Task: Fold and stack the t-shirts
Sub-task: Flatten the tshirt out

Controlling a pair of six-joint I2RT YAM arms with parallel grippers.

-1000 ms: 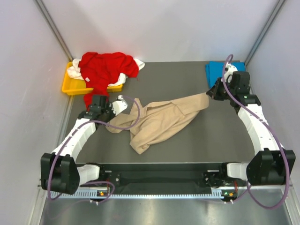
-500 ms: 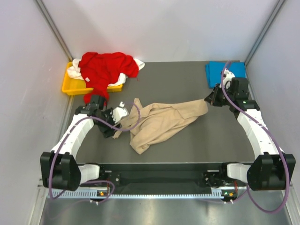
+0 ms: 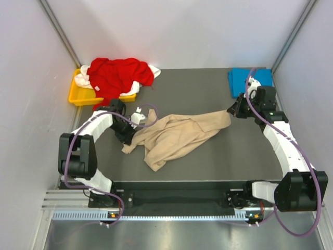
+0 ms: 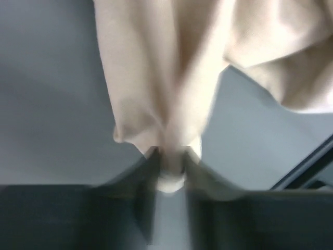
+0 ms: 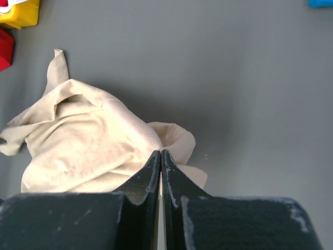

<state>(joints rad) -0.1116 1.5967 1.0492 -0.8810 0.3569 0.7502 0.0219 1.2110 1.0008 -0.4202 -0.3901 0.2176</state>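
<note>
Beige tee (image 3: 177, 134) lies crumpled across the middle of the table (image 3: 218, 156), drawn out in a long band from the left side toward the right edge. One loose flap trails toward the near edge.

L end effector (image 3: 135, 124) is at the tee's left end, w/ the arm bent back sharply over the left edge. Wrist cam is blurry, but we see a gathered fold of beige cloth running down between the fingers (image 4: 148, 174) and pinched there, so we call it clamped on the beige tee.

R end effector (image 3: 232, 110) is at the tee's right tip, near the right edge. In the wrist cam its fingers are pressed together, no gap, w/ a bunched loop of beige cloth coming out right at the tips. We read it as clamped on the same tee. The tip looks lifted high off the table.

Blue tee (image 3: 244, 80) sits flat and squared at the far right corner, just beyond the R arm.

Red tee (image 3: 117, 75) is heaped over the yellow tray (image 3: 77, 96) at the far left corner, w/ part spilling over the tray's near side. White tee (image 3: 83, 79) pokes out from under the red on both sides.
</note>
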